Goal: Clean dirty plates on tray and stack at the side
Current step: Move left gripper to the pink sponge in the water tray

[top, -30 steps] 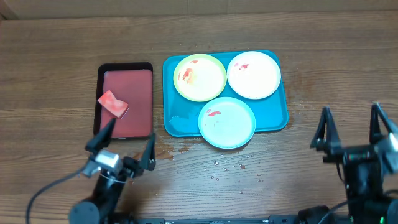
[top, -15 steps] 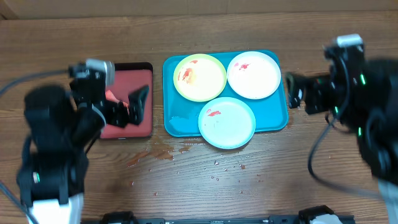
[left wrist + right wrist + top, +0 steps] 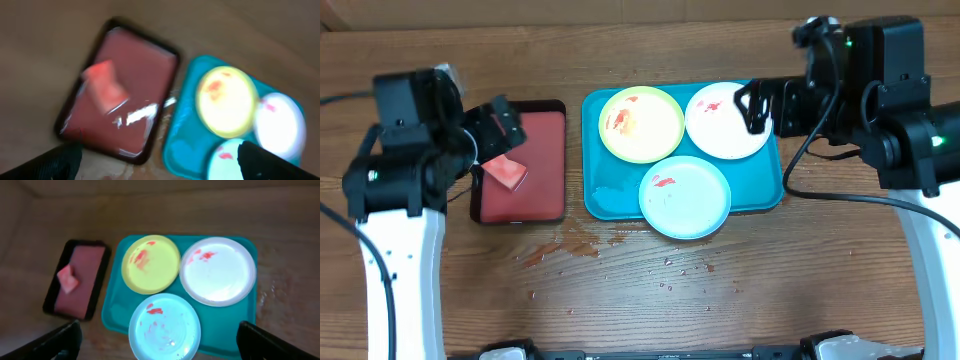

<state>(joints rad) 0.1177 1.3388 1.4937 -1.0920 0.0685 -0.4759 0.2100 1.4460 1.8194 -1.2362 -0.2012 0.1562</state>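
Note:
On the turquoise tray (image 3: 610, 195) lie three dirty plates with red smears: yellow-green (image 3: 640, 124), white (image 3: 728, 120) and mint-blue (image 3: 685, 196) at the tray's front edge. My left gripper (image 3: 498, 132) hangs open high above the small red tray, holding nothing. In the left wrist view the left gripper (image 3: 160, 170) shows both fingers at the bottom corners, far apart. My right gripper (image 3: 756, 108) hangs open over the white plate's right side. The right wrist view looks down on all three plates, the right gripper (image 3: 160, 347) spread wide above the white plate.
A black-rimmed red tray (image 3: 520, 195) stands left of the turquoise tray, with a red-pink sponge (image 3: 505, 168) on it. A wet patch (image 3: 570, 245) and small crumbs (image 3: 670, 265) mark the wooden table in front of the trays.
Both arms have swung up from the table's front edge. The left one now hangs over the red tray, the right one over the white plate. Both grippers stay open.

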